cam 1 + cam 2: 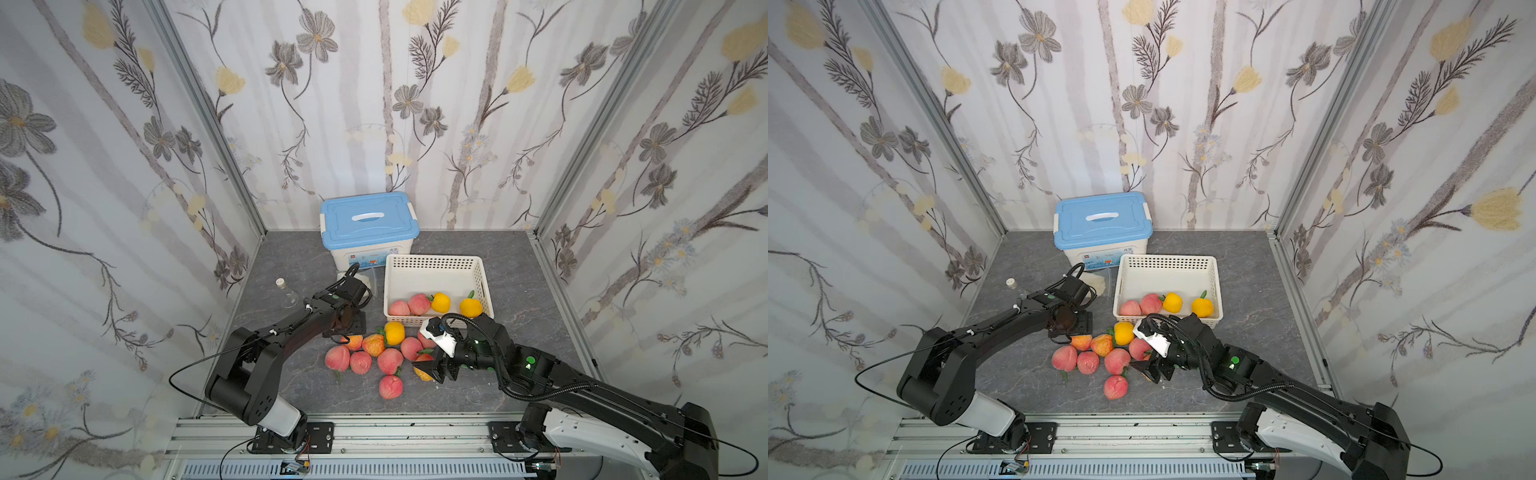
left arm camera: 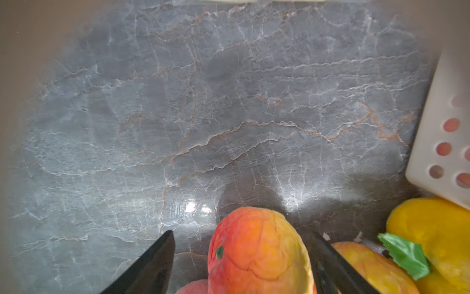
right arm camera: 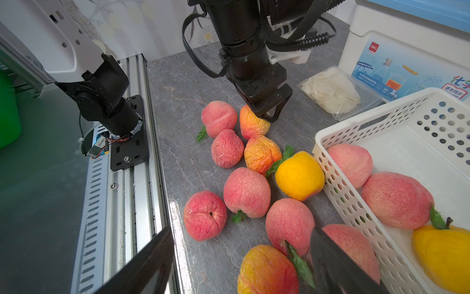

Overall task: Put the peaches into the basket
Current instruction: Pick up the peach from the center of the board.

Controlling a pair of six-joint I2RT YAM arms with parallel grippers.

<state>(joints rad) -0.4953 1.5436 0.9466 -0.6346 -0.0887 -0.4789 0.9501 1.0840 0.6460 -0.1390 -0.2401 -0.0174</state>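
showing the basket (image 1: 436,262) open side up, walls square to the storage box (image 1: 368,224). it looks nearly square from above, so its long axis is uncertain. four peaches (image 1: 419,303) line its wall farthest from the box, and bare floor fills the half nearer the box. loose peaches (image 1: 390,360) cluster just outside that same wall, leaves pointing various ways. the box label (image 3: 373,47) reads "deli". left gripper (image 2: 241,233) spread wide astride an orange-blushed peach (image 2: 256,252). right gripper (image 3: 241,229) spread wide over a second blushed peach (image 3: 267,272).
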